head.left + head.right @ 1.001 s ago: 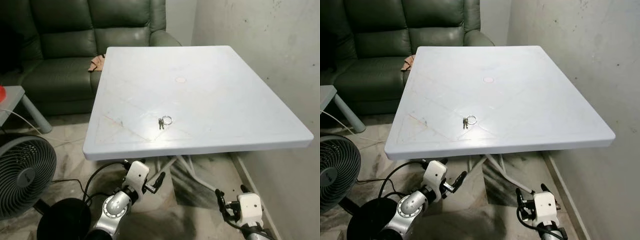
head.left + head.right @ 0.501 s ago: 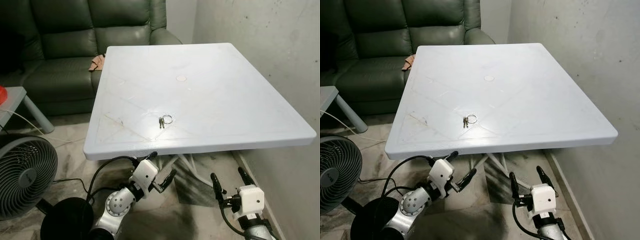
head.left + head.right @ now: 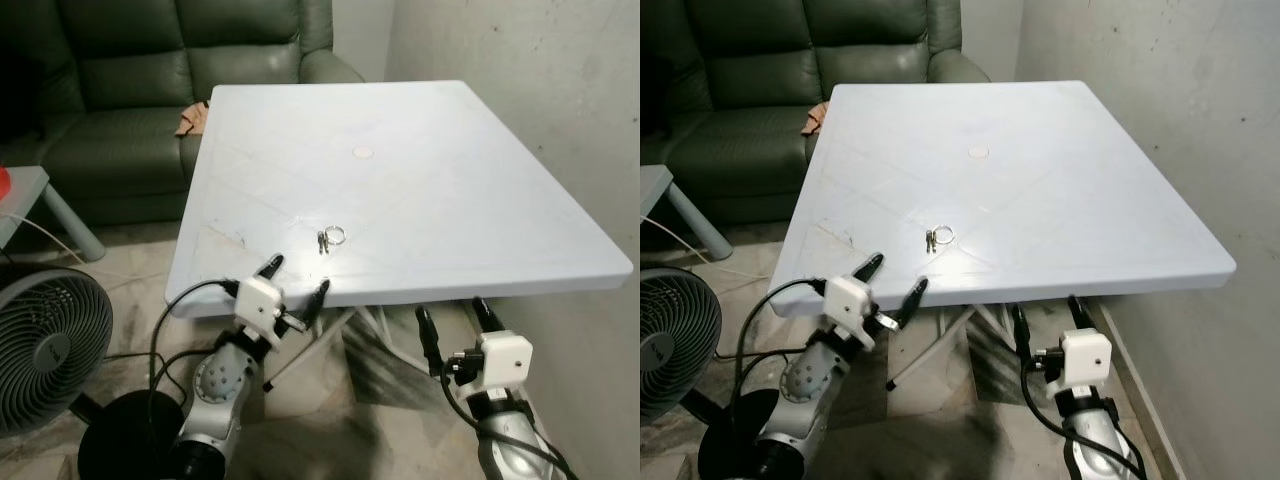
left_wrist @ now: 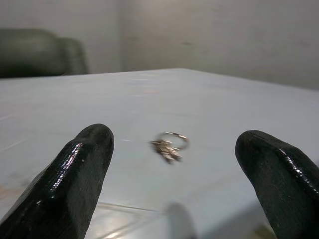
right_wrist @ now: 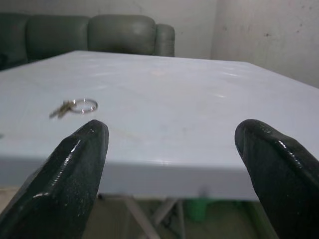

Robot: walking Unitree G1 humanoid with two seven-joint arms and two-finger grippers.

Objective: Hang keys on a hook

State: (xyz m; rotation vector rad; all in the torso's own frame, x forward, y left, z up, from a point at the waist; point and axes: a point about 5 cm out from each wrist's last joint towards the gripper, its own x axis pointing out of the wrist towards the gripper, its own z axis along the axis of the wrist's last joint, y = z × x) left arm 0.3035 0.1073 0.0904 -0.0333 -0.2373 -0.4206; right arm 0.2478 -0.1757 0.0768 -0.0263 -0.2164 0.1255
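A small bunch of keys on a metal ring (image 3: 330, 238) lies on the white table (image 3: 450, 190), near its front edge and left of centre. My left gripper (image 3: 294, 281) is open at the table's front edge, just short of the keys (image 4: 168, 146), its fingers (image 4: 75, 169) level with the tabletop. My right gripper (image 3: 452, 318) is open below the front edge, further right, with the keys (image 5: 75, 107) off to its left. Nothing is between either pair of fingers.
A dark green sofa (image 3: 150, 90) stands behind the table on the left. A floor fan (image 3: 45, 345) and a grey side table (image 3: 30, 195) are at the left. A bare wall (image 3: 540, 90) runs along the table's right side. Folding table legs (image 3: 340, 335) are underneath.
Both arms have risen from below the table. The left gripper has come up to the table's front edge by the keys; the right gripper has lifted to just under the edge.
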